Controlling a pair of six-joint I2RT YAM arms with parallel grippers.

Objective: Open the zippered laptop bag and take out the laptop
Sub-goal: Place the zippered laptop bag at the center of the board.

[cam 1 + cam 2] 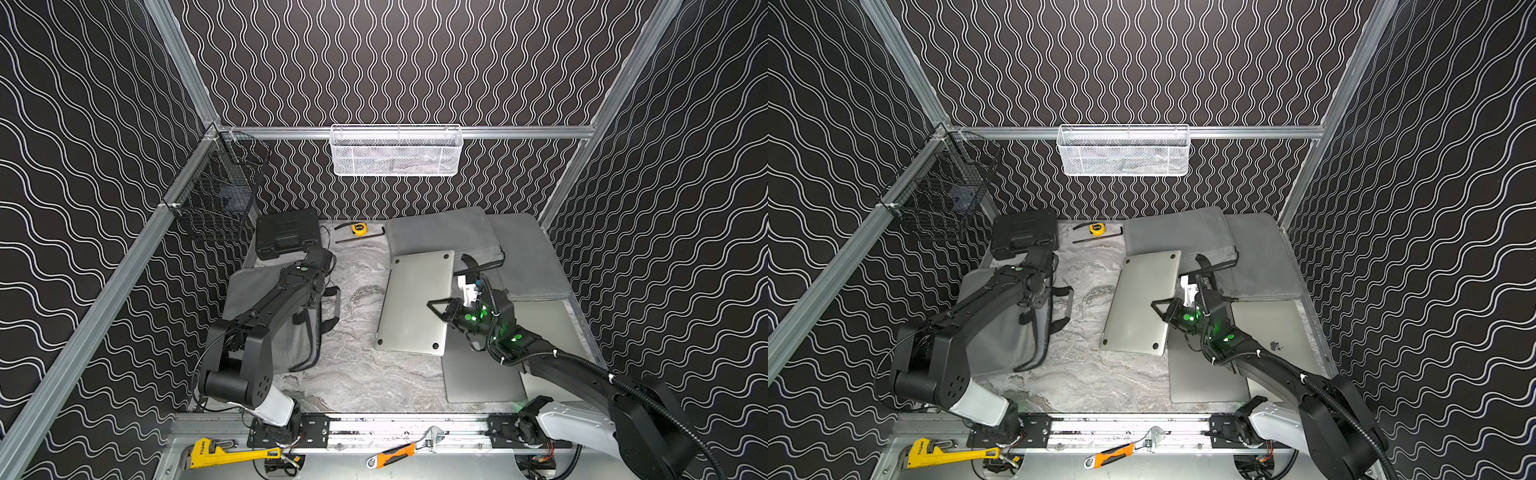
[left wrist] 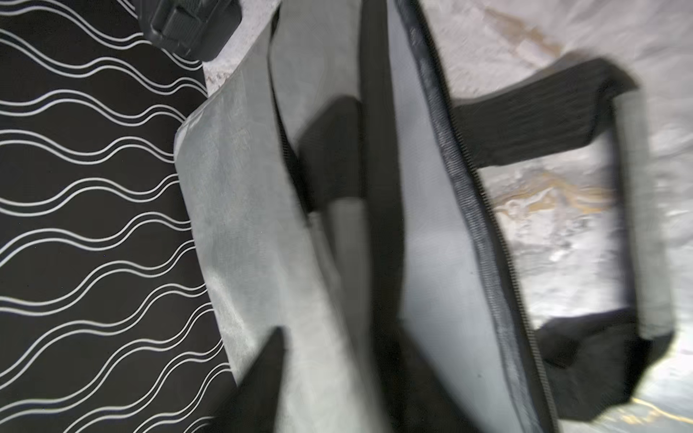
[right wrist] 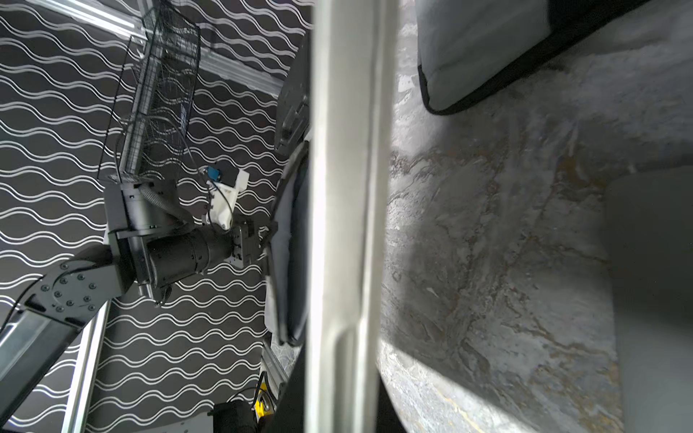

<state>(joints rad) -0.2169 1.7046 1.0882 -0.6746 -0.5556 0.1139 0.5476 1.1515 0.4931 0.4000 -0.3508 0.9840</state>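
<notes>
Marble tabletop [image 1: 357, 374] sits behind the near rail, where a yellow pipe wrench [image 1: 224, 455] lies, its lettering unreadable. Farther in, the right end effector [image 1: 440, 309] pinches the edge of the silver laptop [image 1: 415, 303], which lies underside up outside the grey laptop bag [image 1: 249, 291]; the left end effector [image 3: 262, 240] is at the bag, open at least partway, exactly how far and whether it is moving impossible to tell

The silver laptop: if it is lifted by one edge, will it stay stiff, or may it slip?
Probably stiff: the laptop looks like a flat slab with straight edges and no sag. It may slip or swing, because the right hand pinches only one long edge of smooth metal.
</notes>
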